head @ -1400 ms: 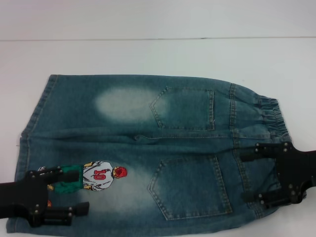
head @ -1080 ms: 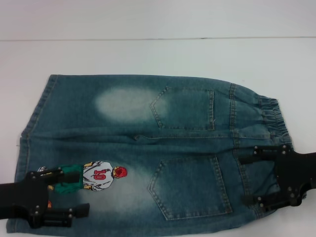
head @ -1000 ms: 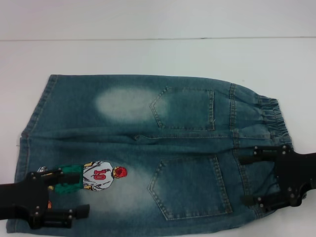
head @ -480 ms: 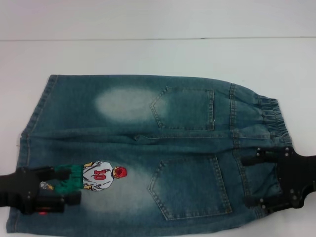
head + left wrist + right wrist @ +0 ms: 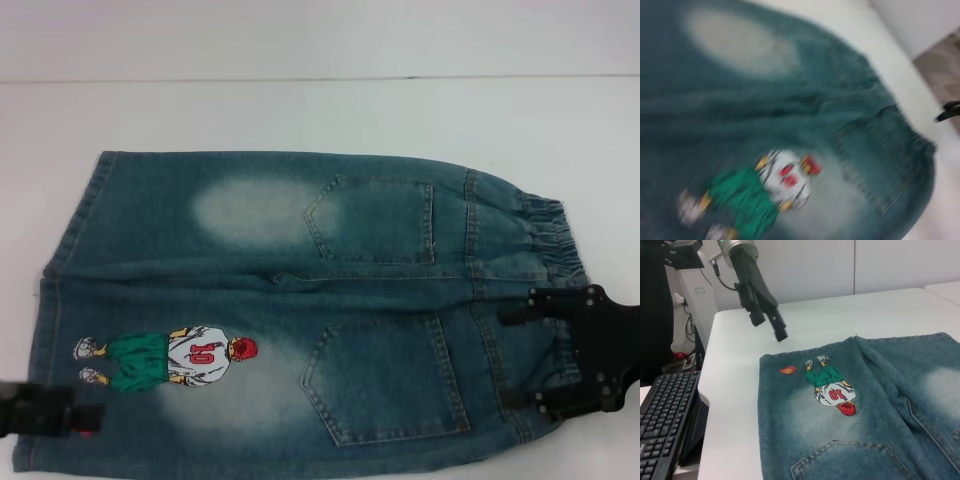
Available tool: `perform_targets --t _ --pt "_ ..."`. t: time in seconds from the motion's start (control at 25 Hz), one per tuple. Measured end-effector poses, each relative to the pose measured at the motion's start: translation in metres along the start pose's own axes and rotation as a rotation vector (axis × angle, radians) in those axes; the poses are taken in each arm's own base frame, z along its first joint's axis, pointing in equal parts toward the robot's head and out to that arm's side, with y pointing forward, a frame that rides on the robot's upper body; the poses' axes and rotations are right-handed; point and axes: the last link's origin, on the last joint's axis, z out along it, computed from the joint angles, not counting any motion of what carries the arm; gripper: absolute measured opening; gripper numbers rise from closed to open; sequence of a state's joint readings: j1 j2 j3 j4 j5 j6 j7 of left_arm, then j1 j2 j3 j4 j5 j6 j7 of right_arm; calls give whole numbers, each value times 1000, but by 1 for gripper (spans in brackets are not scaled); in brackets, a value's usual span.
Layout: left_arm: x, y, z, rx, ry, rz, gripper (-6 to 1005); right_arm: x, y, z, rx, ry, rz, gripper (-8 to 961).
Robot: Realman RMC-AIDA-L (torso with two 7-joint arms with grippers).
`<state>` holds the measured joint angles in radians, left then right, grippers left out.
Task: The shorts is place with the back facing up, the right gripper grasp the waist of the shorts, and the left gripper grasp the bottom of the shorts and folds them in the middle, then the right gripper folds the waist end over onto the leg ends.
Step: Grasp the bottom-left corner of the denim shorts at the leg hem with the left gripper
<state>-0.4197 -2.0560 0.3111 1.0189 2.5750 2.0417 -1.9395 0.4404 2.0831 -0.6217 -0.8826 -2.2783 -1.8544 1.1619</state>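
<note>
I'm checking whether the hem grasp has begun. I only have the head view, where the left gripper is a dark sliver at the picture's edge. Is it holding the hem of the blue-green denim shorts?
Observer: No. The right wrist view shows the black two-fingered left gripper raised above the white table, touching no part of the blue-green denim shorts.
Operator: I see the right gripper open over the elastic waist. Is anything hidden near the hem?
Observer: A small orange basketball print lies close to the stitched hem, beside the feet of the cartoon player print.
</note>
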Motion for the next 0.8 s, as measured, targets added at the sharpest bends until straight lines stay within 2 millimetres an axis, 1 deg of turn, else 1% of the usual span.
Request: perform_targets --t 0.24,0.4,0.6,0.8 --pt "-2 -7 -17 131 -110 -160 936 -2 -2 3 -8 8 -12 911" --pt "0 -10 -21 184 -163 -222 937 -2 -2 3 -11 10 -19 911" --pt "2 -15 -20 241 -204 -261 937 -2 -1 4 -19 15 -24 912" --pt "0 -20 -11 278 -238 -278 936 -2 -1 5 -24 18 -33 912"
